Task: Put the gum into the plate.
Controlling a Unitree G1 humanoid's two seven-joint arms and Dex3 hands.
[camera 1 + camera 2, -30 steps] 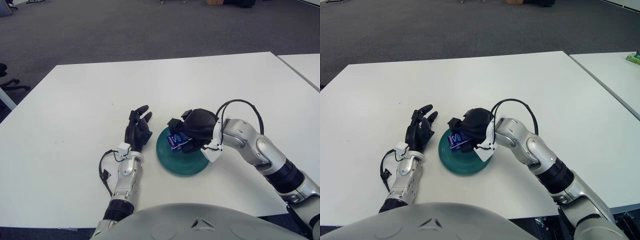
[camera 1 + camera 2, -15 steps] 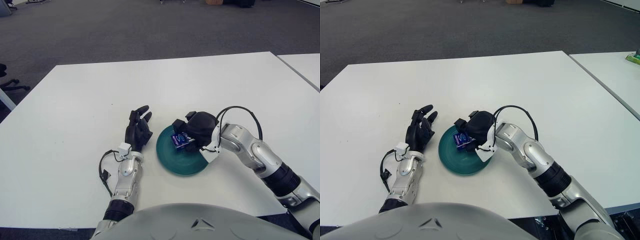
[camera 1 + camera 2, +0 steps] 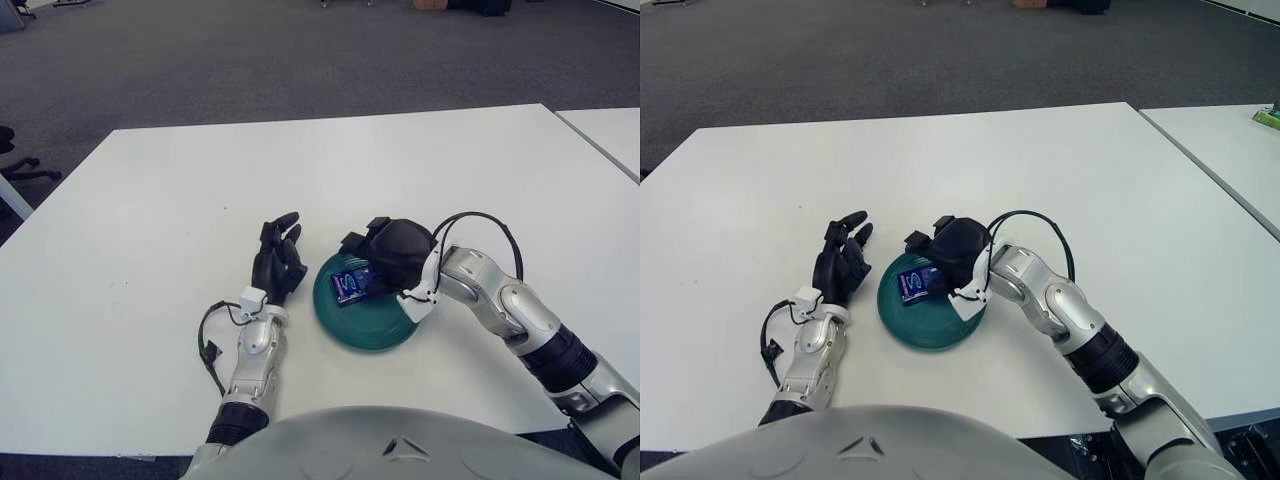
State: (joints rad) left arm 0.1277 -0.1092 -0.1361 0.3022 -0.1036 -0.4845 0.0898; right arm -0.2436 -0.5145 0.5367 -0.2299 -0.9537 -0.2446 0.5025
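The gum (image 3: 350,285), a small blue pack, lies in the left part of the dark green plate (image 3: 372,338) near the front middle of the white table. My right hand (image 3: 372,250) hovers just behind and above the pack with its fingers spread, and the pack seems free of them. My left hand (image 3: 277,262) rests on the table just left of the plate, fingers relaxed and holding nothing.
A second white table (image 3: 610,128) stands close at the right, with a small green object (image 3: 1270,117) on it. A black cable (image 3: 478,222) loops above my right wrist. Grey carpet lies beyond the table's far edge.
My right hand set the gum lower and further left on the plate, then opened its fingers and drew back a little. The left hand has not moved.
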